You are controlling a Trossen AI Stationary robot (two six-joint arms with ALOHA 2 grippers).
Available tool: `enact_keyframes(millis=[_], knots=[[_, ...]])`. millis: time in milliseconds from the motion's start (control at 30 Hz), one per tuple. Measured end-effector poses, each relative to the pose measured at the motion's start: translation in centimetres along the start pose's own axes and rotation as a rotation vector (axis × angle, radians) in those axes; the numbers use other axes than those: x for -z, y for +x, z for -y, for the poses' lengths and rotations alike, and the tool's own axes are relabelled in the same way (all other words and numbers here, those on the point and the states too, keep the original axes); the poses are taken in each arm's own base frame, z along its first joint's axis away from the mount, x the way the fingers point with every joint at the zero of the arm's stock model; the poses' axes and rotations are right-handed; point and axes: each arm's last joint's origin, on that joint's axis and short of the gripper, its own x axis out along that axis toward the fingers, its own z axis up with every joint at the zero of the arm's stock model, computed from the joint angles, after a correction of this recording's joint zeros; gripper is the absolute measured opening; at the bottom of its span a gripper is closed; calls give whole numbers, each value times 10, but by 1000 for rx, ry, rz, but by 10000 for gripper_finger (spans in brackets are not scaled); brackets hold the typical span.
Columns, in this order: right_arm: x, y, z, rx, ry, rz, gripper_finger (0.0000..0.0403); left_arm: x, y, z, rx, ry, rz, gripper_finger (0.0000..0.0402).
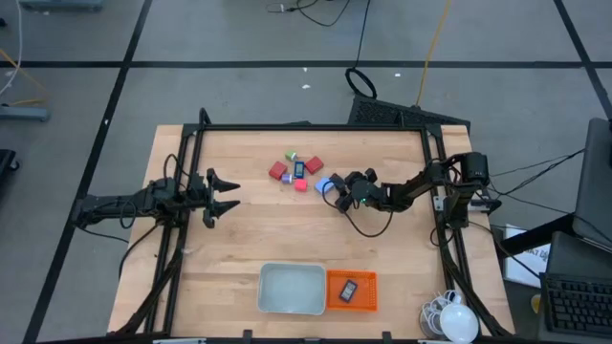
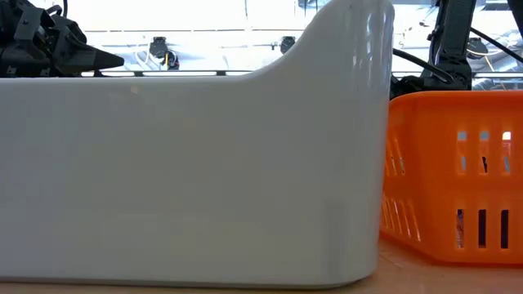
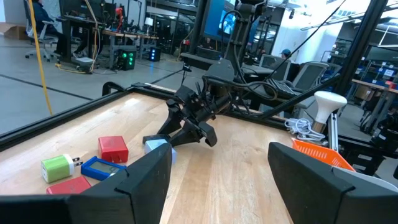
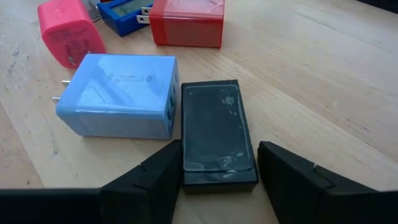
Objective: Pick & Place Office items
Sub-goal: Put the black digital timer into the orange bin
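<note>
The grey tray (image 1: 292, 289) sits at lower centre of the high view, the orange basket (image 1: 352, 290) touching its right side. My left gripper (image 1: 227, 193), fingers spread, waits at mid-left. My right gripper (image 4: 217, 180) straddles the black flat piece (image 4: 216, 134), fingers at its sides, beside the light-blue block (image 4: 118, 93).

Black flat piece (image 4: 217, 132); light-blue block (image 4: 118, 94); pink block (image 4: 64, 31); orange basket (image 1: 352, 291).
</note>
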Motion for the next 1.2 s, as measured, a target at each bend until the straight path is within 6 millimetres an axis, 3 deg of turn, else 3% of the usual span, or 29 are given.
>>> enact_keyframes(millis=[367, 1200], knots=[[1, 0, 0, 1, -4, -6, 164, 0, 0, 0, 0, 0, 0, 271], [1, 0, -1, -26, -21, -13, 164, 0, 0, 0, 0, 0, 0, 271]])
